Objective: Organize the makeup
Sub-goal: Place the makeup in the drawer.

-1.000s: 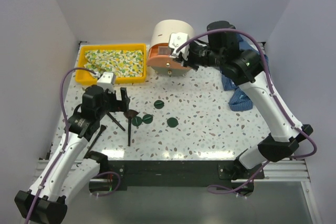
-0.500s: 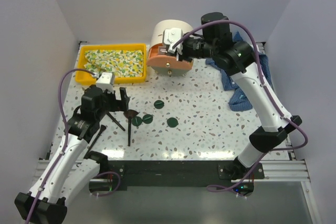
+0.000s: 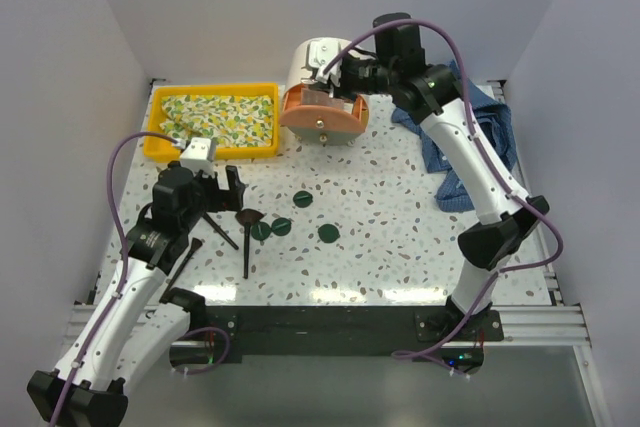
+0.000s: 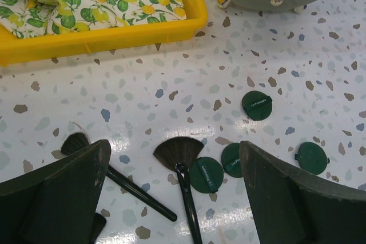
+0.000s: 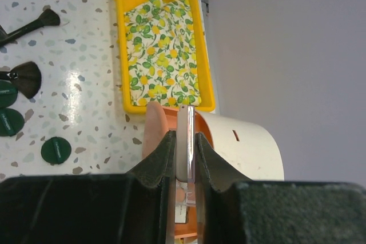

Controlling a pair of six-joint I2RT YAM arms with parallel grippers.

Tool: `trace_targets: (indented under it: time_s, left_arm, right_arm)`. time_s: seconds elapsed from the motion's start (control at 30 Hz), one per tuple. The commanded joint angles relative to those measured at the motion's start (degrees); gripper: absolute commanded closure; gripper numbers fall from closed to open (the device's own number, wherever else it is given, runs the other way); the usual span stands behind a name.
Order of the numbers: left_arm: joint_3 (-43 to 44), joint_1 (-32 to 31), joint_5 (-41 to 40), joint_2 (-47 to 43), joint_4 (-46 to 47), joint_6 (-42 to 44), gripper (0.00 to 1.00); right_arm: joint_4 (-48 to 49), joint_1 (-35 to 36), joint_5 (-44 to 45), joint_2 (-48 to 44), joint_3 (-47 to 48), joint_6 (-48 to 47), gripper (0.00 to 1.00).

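My right gripper (image 3: 335, 87) (image 5: 184, 141) is shut on a thin pink-brown palette (image 5: 185, 123), held edge-on just above the open orange and cream container (image 3: 322, 123) (image 5: 246, 147). My left gripper (image 3: 228, 187) (image 4: 174, 147) hangs open over the table. Below it lies a fan-headed brush (image 4: 178, 154) (image 3: 247, 222). Beside the fan brush rest several dark green round discs (image 4: 206, 174) (image 4: 257, 105) (image 3: 328, 233). Two more dark brushes (image 4: 123, 184) (image 3: 187, 255) lie to the left, partly hidden by the left finger.
A yellow tray (image 3: 160, 143) (image 4: 114, 35) with a leaf-patterned cloth (image 3: 220, 115) stands at the back left. A crumpled blue cloth (image 3: 455, 175) lies at the back right under the right arm. White walls close in the table's left, back and right sides.
My right arm has swung left and further back, keeping the palette over the container. The left arm has not moved.
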Motion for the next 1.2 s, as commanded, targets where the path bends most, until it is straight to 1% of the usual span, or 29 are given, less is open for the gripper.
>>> trace_targets:
  time_s: [0.0, 0.37, 1.07, 1.17]
  left_arm:
    - [-0.6, 0.2, -0.8, -0.5, 2.6, 0.8, 0.00]
    - [-0.6, 0.2, -0.9, 0.0, 2.6, 0.8, 0.00]
    - [-0.4, 0.2, -2.1, 2.0, 2.0, 0.6, 0.00]
    - [-0.4, 0.2, -2.1, 2.1, 2.0, 0.6, 0.00]
  right_arm:
    - [4.5, -1.0, 0.6, -0.5, -1.0, -2.8, 1.00]
    - [10.1, -4.5, -1.1, -1.0, -8.8, -2.5, 1.00]
    - [13.6, -4.7, -3.7, 2.4, -11.2, -4.9, 1.00]
    - [14.5, -4.7, -3.6, 3.0, -11.3, -5.3, 0.96]
